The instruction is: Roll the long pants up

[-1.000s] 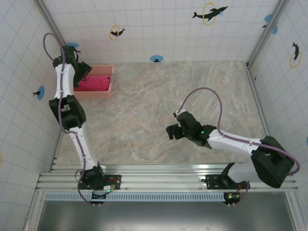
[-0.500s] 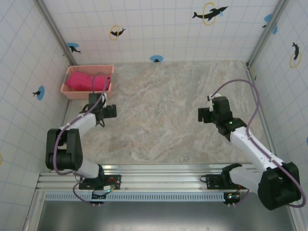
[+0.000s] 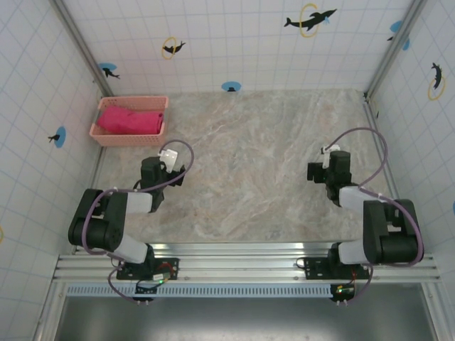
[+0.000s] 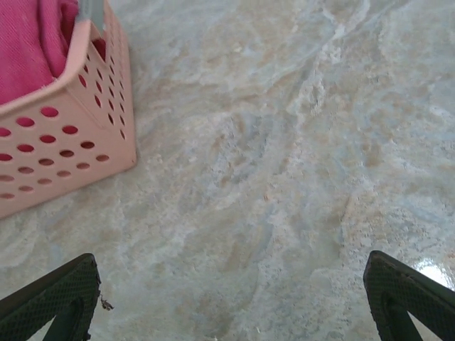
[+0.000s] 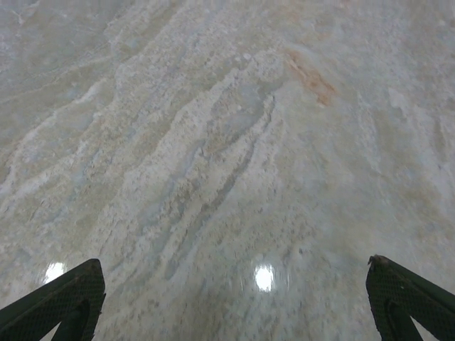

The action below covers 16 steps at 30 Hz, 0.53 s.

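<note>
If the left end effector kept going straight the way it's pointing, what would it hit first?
Most likely the beige marble-patterned tabletop ahead of the left end effector. The salmon-pink perforated plastic basket holding the bright pink-red cloth pants sits left of that line, though depth is unclear.

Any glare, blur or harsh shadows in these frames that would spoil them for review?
Top external: evenly lit and sharp, with the long pants easy to make out inside the basket. Left wrist: one glare patch on the table at the lower right edge, and the basket's holes are crisp. Right wrist: two small bright reflections low on the table, and no harsh shadows.
</note>
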Motion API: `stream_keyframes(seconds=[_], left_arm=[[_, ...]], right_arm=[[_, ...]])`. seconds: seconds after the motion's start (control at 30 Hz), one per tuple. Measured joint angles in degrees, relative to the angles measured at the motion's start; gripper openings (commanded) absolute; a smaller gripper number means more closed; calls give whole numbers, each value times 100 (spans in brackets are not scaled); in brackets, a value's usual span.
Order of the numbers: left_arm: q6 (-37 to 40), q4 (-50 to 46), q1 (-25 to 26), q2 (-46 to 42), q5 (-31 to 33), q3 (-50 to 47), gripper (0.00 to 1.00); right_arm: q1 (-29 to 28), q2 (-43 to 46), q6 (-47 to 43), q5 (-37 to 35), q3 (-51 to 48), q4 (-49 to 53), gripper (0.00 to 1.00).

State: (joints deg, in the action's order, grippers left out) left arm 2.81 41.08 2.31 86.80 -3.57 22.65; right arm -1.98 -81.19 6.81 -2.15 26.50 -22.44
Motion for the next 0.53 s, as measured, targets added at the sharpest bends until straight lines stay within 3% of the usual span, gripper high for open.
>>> stream_keyframes(seconds=[0.2,0.53], left_arm=[[68,328,-4,0,-28,0,98],[138,345,-4,0,-28,0,98]], right_arm=[[-271,-555,-446,201,-476,-2061,98],[-446,-595,-640,-55,-503,-2306,98]])
